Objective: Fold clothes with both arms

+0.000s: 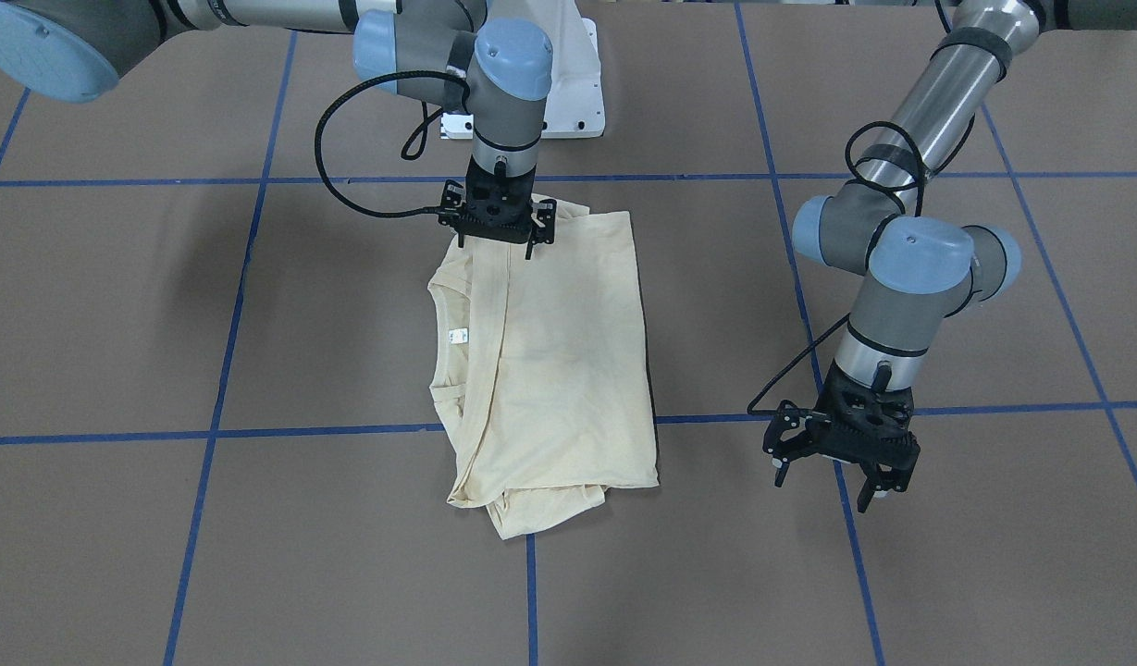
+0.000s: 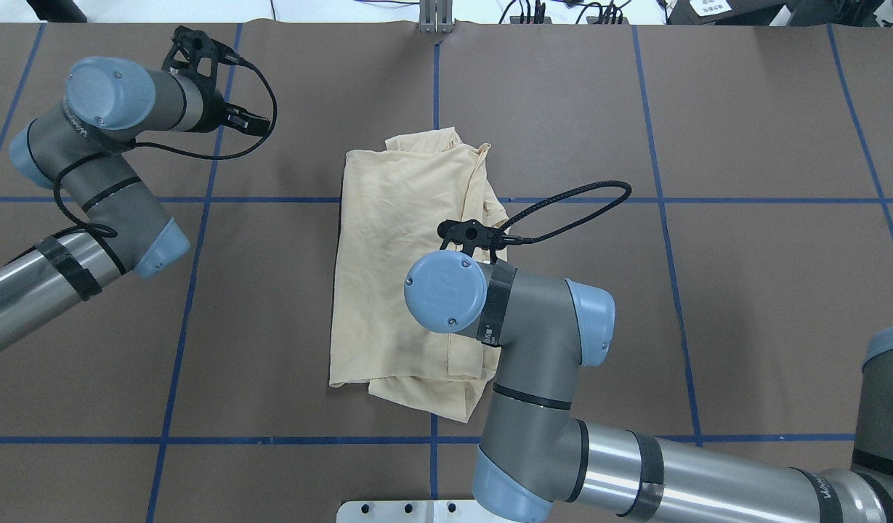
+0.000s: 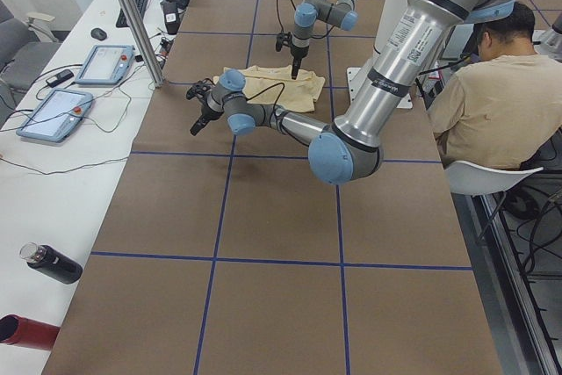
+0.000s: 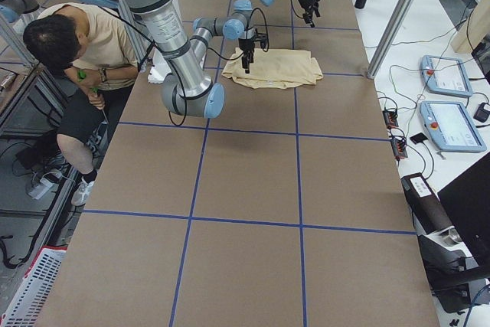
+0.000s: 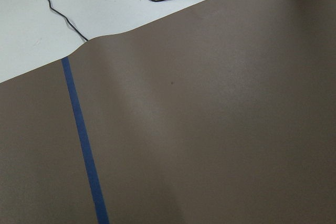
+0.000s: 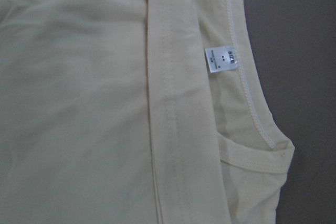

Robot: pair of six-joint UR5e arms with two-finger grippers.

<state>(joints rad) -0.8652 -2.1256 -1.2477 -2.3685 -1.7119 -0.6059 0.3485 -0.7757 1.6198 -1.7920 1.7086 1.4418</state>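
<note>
My left gripper (image 1: 822,490) and right gripper (image 1: 496,242) are black, on silver-grey arms (image 1: 947,83) with light-blue joint caps (image 1: 920,259). The T-shirt (image 1: 559,370) is plain pale cream-yellow, with a small white neck label (image 1: 456,336). The table (image 1: 115,305) is flat brown, crossed by a grid of blue tape lines (image 1: 245,277).

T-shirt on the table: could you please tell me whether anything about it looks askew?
Yes. The T-shirt is folded unevenly: a crumpled under-layer sticks out past the edge on the operators' side, so the edges do not line up.
</note>
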